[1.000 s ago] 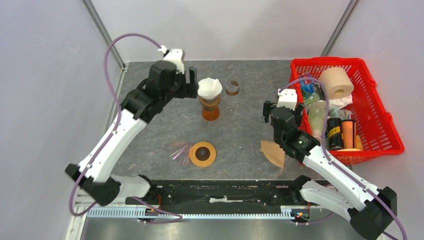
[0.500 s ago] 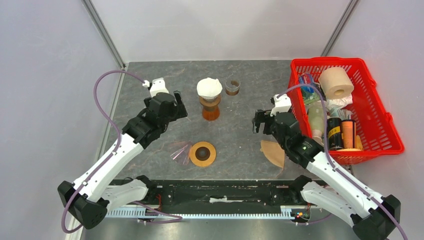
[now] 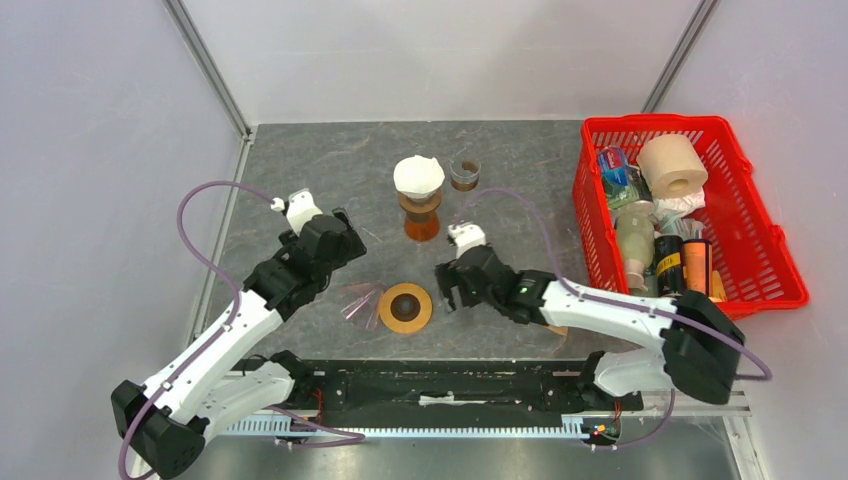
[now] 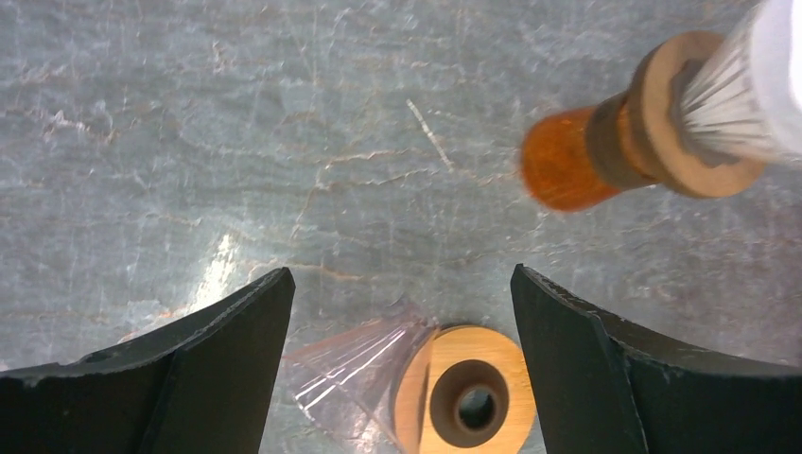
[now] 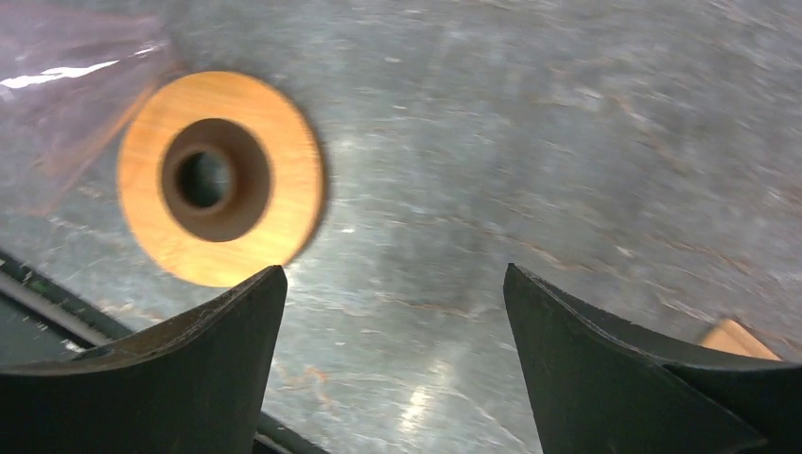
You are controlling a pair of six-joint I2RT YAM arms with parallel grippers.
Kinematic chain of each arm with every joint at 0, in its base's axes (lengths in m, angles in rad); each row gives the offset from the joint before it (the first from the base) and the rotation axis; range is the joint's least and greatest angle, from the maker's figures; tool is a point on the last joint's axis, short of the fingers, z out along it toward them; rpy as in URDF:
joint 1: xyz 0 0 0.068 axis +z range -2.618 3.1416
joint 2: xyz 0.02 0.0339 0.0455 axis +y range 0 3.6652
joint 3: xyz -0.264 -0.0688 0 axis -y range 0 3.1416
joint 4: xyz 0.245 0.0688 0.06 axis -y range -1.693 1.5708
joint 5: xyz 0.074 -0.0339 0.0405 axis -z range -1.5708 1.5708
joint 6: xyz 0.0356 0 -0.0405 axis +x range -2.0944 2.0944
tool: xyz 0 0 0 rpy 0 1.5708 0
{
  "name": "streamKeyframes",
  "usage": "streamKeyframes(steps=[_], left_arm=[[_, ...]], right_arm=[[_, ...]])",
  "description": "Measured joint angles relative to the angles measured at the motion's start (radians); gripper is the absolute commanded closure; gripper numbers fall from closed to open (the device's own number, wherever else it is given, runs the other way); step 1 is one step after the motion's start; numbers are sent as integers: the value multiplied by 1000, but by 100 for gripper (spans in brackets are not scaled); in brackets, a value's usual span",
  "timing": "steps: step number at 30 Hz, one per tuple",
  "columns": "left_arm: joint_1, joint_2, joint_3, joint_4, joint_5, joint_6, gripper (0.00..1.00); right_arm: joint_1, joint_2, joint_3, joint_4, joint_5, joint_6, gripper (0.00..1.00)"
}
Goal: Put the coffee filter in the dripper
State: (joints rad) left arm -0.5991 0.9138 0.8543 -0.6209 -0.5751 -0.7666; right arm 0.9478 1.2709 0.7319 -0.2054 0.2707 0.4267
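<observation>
A dripper with a clear cone and wooden ring (image 3: 404, 307) lies on its side near the table's front; it also shows in the left wrist view (image 4: 473, 402) and in the right wrist view (image 5: 219, 177). A second, amber dripper stands upright (image 3: 421, 215) with a white paper filter (image 3: 418, 175) in its top. A brown paper filter is mostly hidden under my right arm; only a tan corner (image 5: 742, 339) shows. My left gripper (image 3: 340, 248) is open and empty, left of the lying dripper. My right gripper (image 3: 450, 285) is open and empty, just right of it.
A small glass of brown grounds (image 3: 464, 173) stands right of the upright dripper. A red basket (image 3: 650, 122) with a paper roll, bottles and cans fills the right side. A black rail (image 3: 450, 385) runs along the near edge.
My left arm has pulled back from the upright dripper toward the near left. My right arm has swung left from the basket to beside the lying dripper, covering the brown filter.
</observation>
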Motion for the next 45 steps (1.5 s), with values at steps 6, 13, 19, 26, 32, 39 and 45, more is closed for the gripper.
streamKeyframes(steps=[6, 13, 19, 26, 32, 39, 45], left_arm=[[0, -25, -44, -37, 0, -29, 8], [0, -53, -50, -47, -18, -39, 7], [0, -53, -61, -63, -26, -48, 8], [0, -56, -65, -65, -26, -52, 7], [0, -59, -67, -65, -26, -53, 7], [0, -59, -69, -66, -26, -53, 7], [0, -59, -69, -66, -25, -53, 7]], right_arm=[[181, 195, 188, -24, 100, -3, 13], [264, 389, 328, -39, 165, -38, 17], [268, 486, 392, -70, 174, -80, 23], [268, 537, 422, -80, 179, -105, 28], [267, 567, 432, -74, 180, -105, 43], [267, 591, 436, -67, 185, -97, 57], [266, 612, 447, -61, 188, -93, 77]])
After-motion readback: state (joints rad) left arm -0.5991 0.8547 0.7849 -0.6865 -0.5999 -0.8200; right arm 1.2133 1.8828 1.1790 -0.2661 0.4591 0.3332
